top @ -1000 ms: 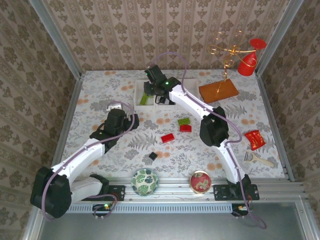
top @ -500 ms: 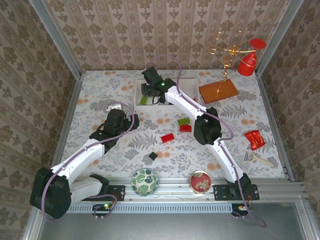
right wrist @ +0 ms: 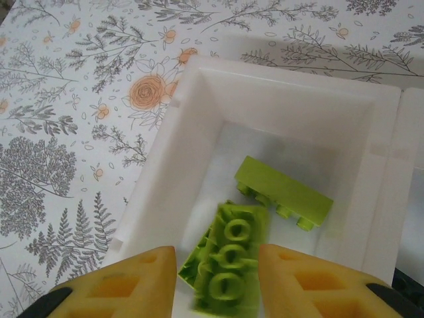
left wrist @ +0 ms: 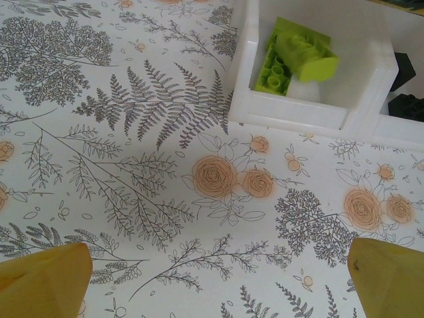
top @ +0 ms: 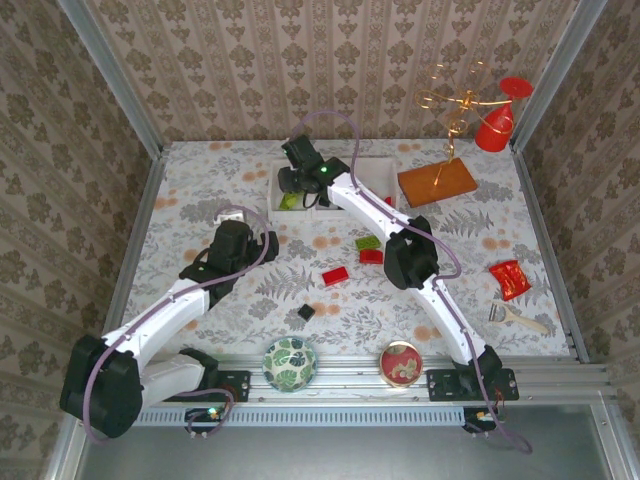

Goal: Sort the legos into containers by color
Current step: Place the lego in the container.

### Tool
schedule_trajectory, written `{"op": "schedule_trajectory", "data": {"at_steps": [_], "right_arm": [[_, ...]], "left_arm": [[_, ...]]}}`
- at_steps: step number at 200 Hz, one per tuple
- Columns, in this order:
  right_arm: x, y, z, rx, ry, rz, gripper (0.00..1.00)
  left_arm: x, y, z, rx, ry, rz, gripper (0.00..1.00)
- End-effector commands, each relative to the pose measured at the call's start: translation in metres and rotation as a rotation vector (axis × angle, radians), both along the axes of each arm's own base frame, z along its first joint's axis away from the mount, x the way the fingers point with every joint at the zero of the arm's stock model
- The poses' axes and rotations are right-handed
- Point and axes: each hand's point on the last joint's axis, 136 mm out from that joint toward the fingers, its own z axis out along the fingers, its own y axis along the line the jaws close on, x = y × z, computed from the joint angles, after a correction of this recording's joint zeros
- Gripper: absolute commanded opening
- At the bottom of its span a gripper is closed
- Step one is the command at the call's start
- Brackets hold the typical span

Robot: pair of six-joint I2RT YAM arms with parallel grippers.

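Note:
The white three-compartment tray (top: 372,172) stands at the back middle of the table. My right gripper (top: 291,188) hovers over its left compartment (right wrist: 199,86), open. A lime green brick (right wrist: 228,268), blurred, lies loose between the yellow fingers (right wrist: 311,278), and another green brick (right wrist: 283,193) rests on the compartment floor. The left wrist view shows those green bricks (left wrist: 295,58) and black cubes (left wrist: 405,106) in the middle compartment. On the table lie a green brick (top: 367,242), two red bricks (top: 371,256) (top: 335,275) and a black cube (top: 306,312). My left gripper (top: 262,236) hangs open over bare cloth.
Two round patterned bowls (top: 290,362) (top: 402,363) sit at the near edge. An orange-brown board (top: 436,181) lies right of the tray, with a gold wire stand and red cup (top: 495,125) behind it. A red packet (top: 509,279) and a small brush (top: 518,318) lie at the right.
My right gripper has shifted a little left and nearer over the tray's left compartment. The left arm has not moved.

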Motion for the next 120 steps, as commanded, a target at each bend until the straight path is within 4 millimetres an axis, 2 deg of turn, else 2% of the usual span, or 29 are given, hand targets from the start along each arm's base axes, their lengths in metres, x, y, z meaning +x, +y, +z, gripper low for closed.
{"op": "schedule_trajectory", "data": {"at_steps": [1, 59, 120], "right_arm": [[0.0, 0.007, 0.009, 0.006, -0.024, 0.027, 0.43], [-0.001, 0.003, 0.022, -0.004, -0.041, 0.023, 0.46], [-0.009, -0.009, 0.053, -0.013, -0.06, 0.003, 0.53]], "left_arm": [[-0.004, 0.005, 0.001, -0.009, 0.001, 0.008, 1.0], [-0.006, 0.005, 0.001, -0.007, 0.005, 0.003, 1.0], [-0.012, 0.005, -0.001, -0.01, 0.018, -0.011, 1.0]]}}
